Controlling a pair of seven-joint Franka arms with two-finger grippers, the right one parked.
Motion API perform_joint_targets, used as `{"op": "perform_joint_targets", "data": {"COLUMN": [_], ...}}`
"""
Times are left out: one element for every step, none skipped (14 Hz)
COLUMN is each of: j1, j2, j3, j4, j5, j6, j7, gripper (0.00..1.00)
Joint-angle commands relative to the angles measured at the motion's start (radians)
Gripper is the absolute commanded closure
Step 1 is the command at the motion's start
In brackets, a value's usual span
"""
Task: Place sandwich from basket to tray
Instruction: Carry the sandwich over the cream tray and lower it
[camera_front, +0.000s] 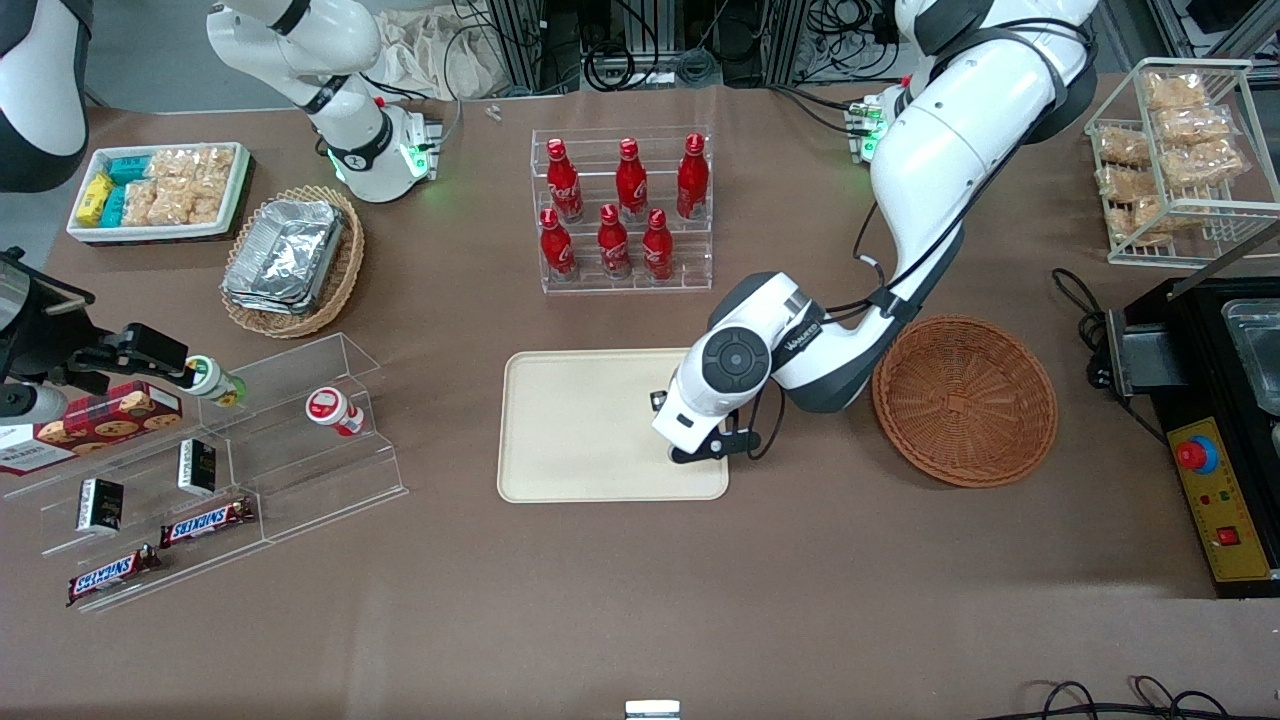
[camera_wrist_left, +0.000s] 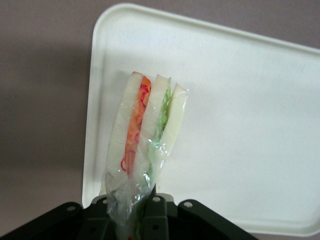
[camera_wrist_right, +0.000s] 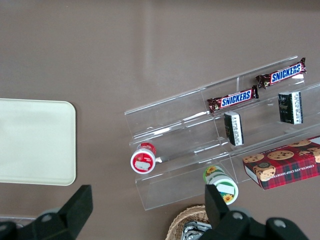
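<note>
My left gripper (camera_front: 697, 448) is low over the cream-beige tray (camera_front: 580, 430), at the tray's end nearest the reddish-brown wicker basket (camera_front: 965, 400). In the left wrist view the gripper (camera_wrist_left: 137, 210) is shut on the sandwich (camera_wrist_left: 145, 130), a wrapped wedge with pale bread and orange, red and green filling. The sandwich points out over the tray (camera_wrist_left: 240, 100); I cannot tell whether it touches it. In the front view the arm hides the sandwich. The basket is empty. The tray's other end shows in the right wrist view (camera_wrist_right: 35, 140).
A clear rack of red bottles (camera_front: 625, 210) stands farther from the front camera than the tray. A tan basket of foil trays (camera_front: 290, 260), a white snack bin (camera_front: 160, 190) and clear snack shelves (camera_front: 220, 460) lie toward the parked arm's end. A black machine (camera_front: 1215, 430) stands beside the basket.
</note>
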Motion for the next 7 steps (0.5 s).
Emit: {"op": "perform_joint_targets", "data": {"j1": [-0.117,-0.130,-0.130,-0.130,-0.130,-0.130,-0.130], "j2": [0.019,0.022,0.022,0.024,0.027,0.030,0.031], "j3": [0.114,0.134,0.134,0.134,0.134,0.134,0.134], "j4": [0.045,0.042,0.037,0.037,0.037,0.037,0.037], "j5": [0.039,0.041,0.042,0.041,0.041,0.042,0.039], "j6": [0.006,0.009,0.009,0.011,0.012,0.012,0.012], "j7": [-0.032,-0.032,-0.032,-0.032,-0.032,-0.032,-0.033], "gripper": [1.00,1.00,1.00,1.00,1.00,1.00,0.77]}}
